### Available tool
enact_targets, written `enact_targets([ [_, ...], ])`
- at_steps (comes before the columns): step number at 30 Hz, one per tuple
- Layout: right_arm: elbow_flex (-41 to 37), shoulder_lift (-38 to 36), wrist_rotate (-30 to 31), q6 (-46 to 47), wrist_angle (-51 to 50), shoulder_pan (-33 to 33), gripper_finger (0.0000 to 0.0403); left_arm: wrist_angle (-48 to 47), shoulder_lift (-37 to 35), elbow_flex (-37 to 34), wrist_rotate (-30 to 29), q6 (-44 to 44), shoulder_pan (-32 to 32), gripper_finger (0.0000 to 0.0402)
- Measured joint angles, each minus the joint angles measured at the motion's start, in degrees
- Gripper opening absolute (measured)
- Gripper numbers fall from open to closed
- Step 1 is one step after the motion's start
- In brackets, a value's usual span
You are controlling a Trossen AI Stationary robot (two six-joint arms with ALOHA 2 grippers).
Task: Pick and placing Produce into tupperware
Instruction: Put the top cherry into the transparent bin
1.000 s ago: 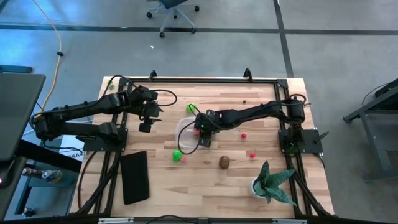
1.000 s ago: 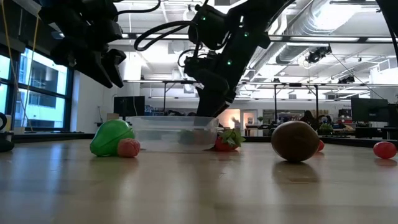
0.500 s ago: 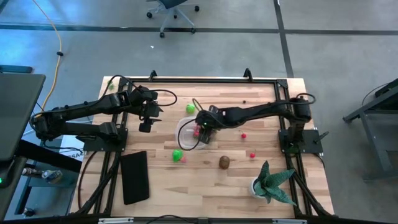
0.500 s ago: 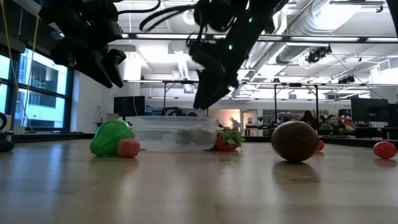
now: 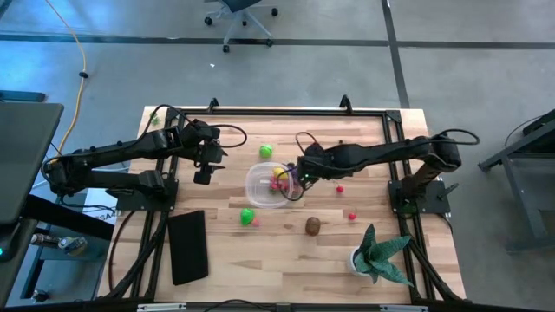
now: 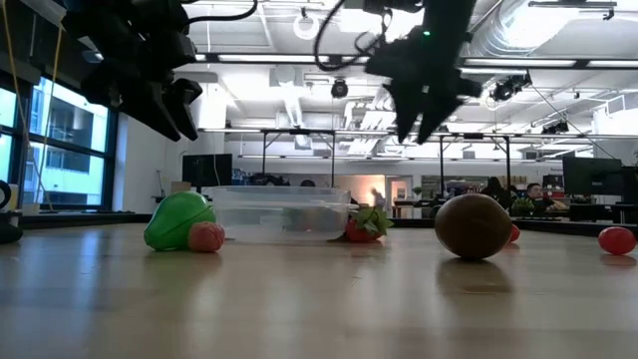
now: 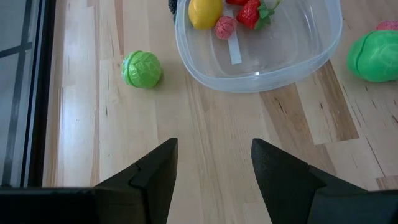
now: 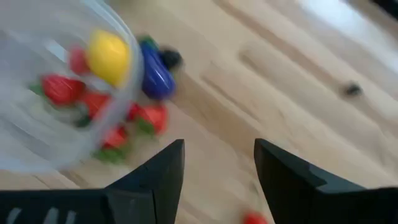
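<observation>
tub [image 5: 265, 184]: holds a few produce pieces
right gripper [image 5: 303, 176]: beside tub – fingers apart, empty
left gripper [image 5: 205, 170]: near tub, fingers apart
risk: clipping the tub rim – could shove it

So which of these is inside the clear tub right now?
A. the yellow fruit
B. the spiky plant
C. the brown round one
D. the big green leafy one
A: the left wrist view shows the yellow fruit lying inside the clear tub with some red pieces, while the brown one sits out on the table.
</observation>
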Motion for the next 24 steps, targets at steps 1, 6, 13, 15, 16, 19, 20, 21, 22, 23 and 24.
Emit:
enact_targets([
  [1, 0.0, 0.0, -0.7, 1.3, -2.1, 0.0, 0.0185, 0.0, 0.0, 0.0, 0.0, 0.0, 0.0, 0.0193],
  [6, 0.0, 0.1, -5.0, 3.2, -9.2, 0.0, 0.0186, 0.0, 0.0, 0.0, 0.0, 0.0, 0.0, 0.0193],
  [13, 0.0, 0.2, -5.6, 3.0, -13.0, 0.0, 0.0186, 0.0, 0.0, 0.0, 0.0, 0.0, 0.0, 0.0193],
  [15, 0.0, 0.2, -5.7, 2.7, -13.1, 0.0, 0.0186, 0.0, 0.0, 0.0, 0.0, 0.0, 0.0, 0.0193],
  [16, 0.0, 0.2, -6.0, 2.6, -13.2, 0.0, 0.0186, 0.0, 0.0, 0.0, 0.0, 0.0, 0.0, 0.0193],
  [19, -3.5, -0.9, -7.6, 1.6, -10.1, -0.6, 0.0186, 0.0, 0.0, 0.0, 0.0, 0.0, 0.0, 0.0193],
  [20, -6.0, -2.0, -8.7, 1.3, -7.7, -1.1, 0.0186, 0.0, 0.0, 0.0, 0.0, 0.0, 0.0, 0.0193],
  [21, -8.7, -3.5, -9.6, 1.2, -5.3, -1.8, 0.0186, 0.0, 0.0, 0.0, 0.0, 0.0, 0.0, 0.0193],
  [22, -11.5, -5.2, -10.1, 1.1, -2.6, -2.7, 0.0186, 0.0, 0.0, 0.0, 0.0, 0.0, 0.0, 0.0193],
  [23, -14.0, -7.0, -10.4, 1.3, 0.0, -3.4, 0.0186, 0.0, 0.0, 0.0, 0.0, 0.0, 0.0, 0.0193],
  [24, -16.3, -8.7, -11.1, 1.5, 2.1, -4.0, 0.0186, 0.0, 0.0, 0.0, 0.0, 0.0, 0.0, 0.0193],
])
